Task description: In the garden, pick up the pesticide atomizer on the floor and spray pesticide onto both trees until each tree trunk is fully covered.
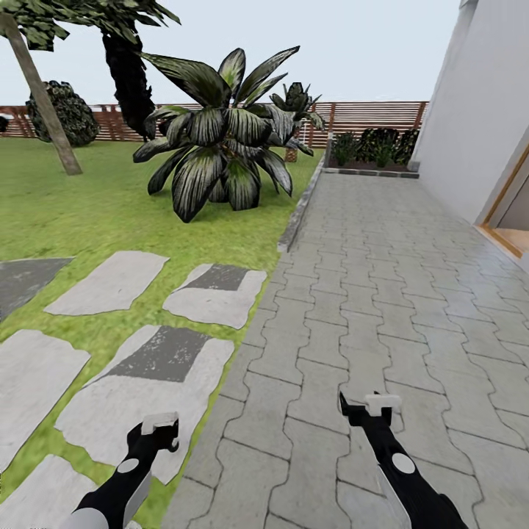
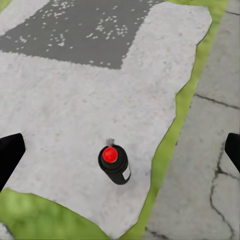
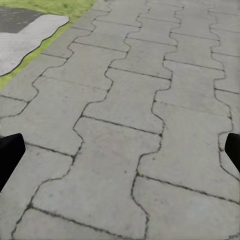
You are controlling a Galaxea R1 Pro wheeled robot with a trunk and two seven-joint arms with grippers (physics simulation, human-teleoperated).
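Head view looks down over both arms: the left hand [image 1: 160, 433] sits at the lower left of the frame above a pale stepping stone [image 1: 139, 397], and the right hand [image 1: 371, 411] at the lower centre-right above the grey paving [image 1: 382, 294]. From here I cannot tell how far either hand is spread.

Left wrist view shows the left hand [image 2: 120, 150] wide open and holding nothing, its dark fingertips [image 2: 10, 155] at the two side edges of the frame. Between them, well below, the pesticide atomizer [image 2: 115, 165] stands upright on the stepping stone [image 2: 75, 110], a small black bottle with a red cap, near the stone's grass edge.

Right wrist view shows the right hand [image 3: 120, 155] equally wide open and empty over the paving [image 3: 130, 115].

At the upper left of the head view a leaning pale tree trunk [image 1: 40, 99] rises from the lawn [image 1: 81, 213]; a short broad-leaved palm [image 1: 220, 147] stands at upper centre before the brown fence [image 1: 367, 114].
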